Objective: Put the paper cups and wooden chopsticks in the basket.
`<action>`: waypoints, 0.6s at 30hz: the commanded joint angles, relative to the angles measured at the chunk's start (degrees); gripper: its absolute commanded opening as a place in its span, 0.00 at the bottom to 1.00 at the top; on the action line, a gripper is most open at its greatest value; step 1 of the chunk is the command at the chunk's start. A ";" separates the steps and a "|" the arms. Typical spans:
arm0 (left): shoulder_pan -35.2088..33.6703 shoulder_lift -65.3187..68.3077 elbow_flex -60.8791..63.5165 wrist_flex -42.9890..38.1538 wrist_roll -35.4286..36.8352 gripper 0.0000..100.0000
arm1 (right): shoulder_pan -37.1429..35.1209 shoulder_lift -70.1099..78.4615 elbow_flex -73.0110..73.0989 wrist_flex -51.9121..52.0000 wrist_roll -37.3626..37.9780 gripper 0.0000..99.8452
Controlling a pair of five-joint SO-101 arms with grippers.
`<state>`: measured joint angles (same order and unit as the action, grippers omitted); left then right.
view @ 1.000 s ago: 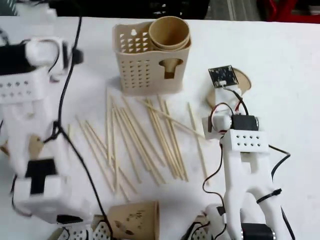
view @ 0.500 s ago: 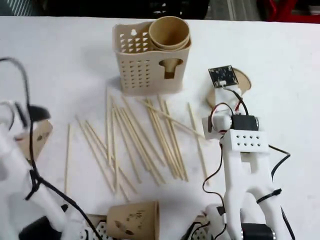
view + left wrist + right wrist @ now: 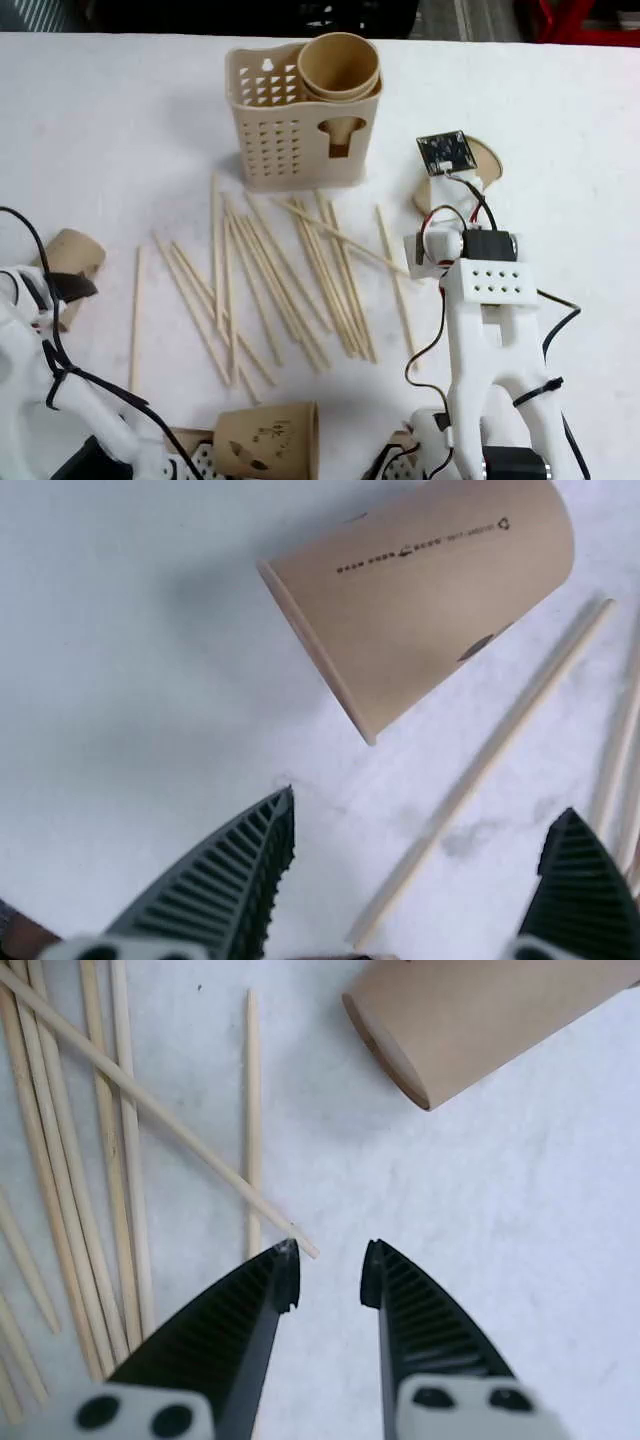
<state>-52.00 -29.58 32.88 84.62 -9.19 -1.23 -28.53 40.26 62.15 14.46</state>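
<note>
Your left claw (image 3: 428,802): spread wide over the counter (image 3: 120,680), near 1 lying paper cup (image 3: 430,590).
Your right claw (image 3: 330,1250): narrowly apart, chopstick (image 3: 150,1106) tip beside it.

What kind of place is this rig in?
Probably a robotics lab bench: an arm with exposed wiring at a white table, with a basket, loose chopsticks and a paper cup laid out as props.

surface: white table (image 3: 120,120) | on it: upright basket (image 3: 290,140) | scattered chopsticks (image 3: 270,280) | three paper cups (image 3: 265,440) on their sides
</note>
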 commanded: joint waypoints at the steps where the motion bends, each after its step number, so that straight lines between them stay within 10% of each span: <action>1: -0.22 -1.45 6.33 -11.96 -0.18 0.37 | -0.48 -1.36 -0.35 -0.75 -0.44 0.11; 18: 12.18 -1.71 18.81 -31.12 -0.26 0.30 | -0.48 7.69 -3.08 -2.51 -0.44 0.11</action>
<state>-42.95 -29.49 52.84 54.99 -9.27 -1.23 -20.26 40.09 60.22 14.46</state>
